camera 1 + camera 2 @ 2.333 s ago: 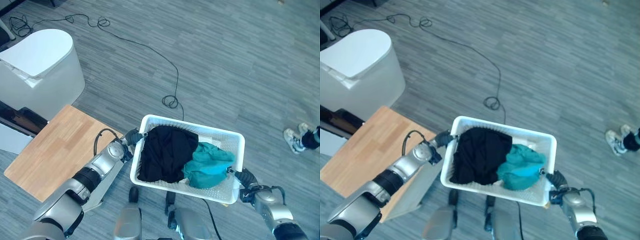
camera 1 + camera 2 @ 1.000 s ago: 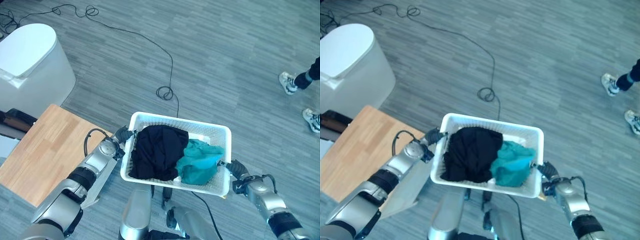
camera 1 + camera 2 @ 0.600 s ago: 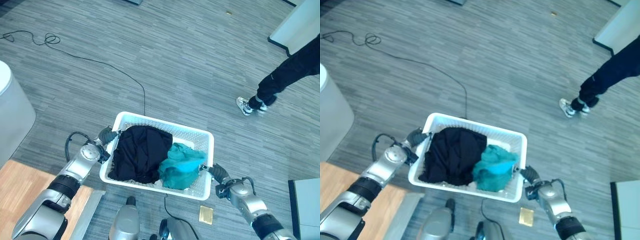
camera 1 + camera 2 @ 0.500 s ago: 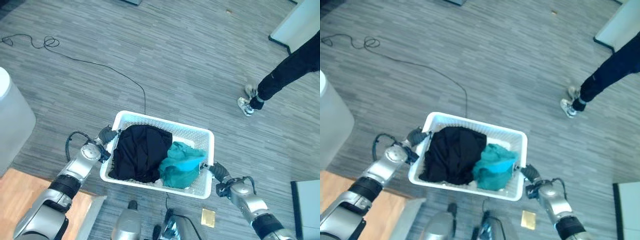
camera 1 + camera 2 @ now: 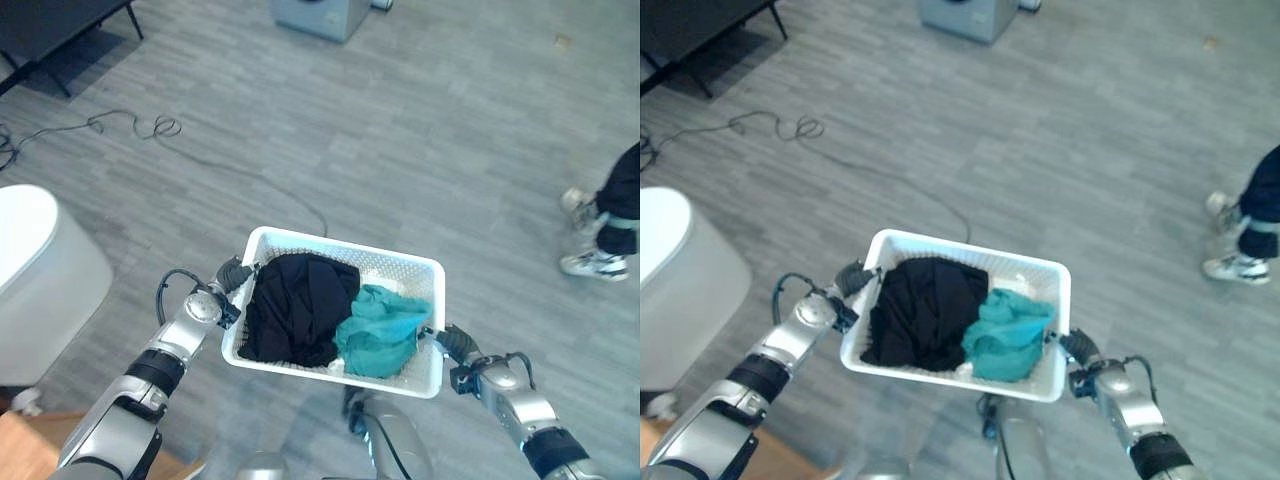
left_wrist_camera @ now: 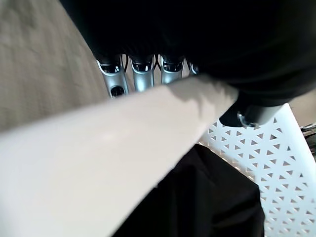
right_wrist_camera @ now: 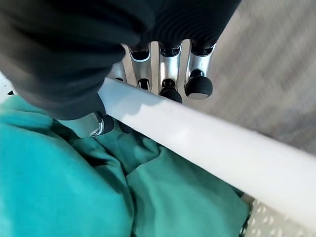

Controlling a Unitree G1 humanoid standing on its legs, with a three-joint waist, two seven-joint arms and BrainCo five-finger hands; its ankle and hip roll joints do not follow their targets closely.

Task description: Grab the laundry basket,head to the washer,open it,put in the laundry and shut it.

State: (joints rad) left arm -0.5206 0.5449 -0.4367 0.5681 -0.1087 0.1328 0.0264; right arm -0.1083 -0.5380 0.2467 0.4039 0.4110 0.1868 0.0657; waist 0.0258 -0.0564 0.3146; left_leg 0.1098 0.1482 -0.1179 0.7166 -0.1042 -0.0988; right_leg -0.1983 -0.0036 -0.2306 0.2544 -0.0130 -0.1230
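Laundry basket carried over a grey plank floor.
A white rounded unit (image 5: 40,280) stands left; the left hand (image 5: 232,274) and right hand (image 5: 452,345) curl round the rims of the white laundry basket (image 5: 340,375) holding black cloth (image 5: 295,315) and teal cloth (image 5: 380,330); a person's shoes (image 5: 585,235) show right.

**Legible Text and Markings**

We find no legible text, labels, numbers or signs in any view. The white laundry basket (image 5: 430,290), the black garment (image 5: 295,315) and the teal garment (image 5: 380,330) in it carry no readable print.
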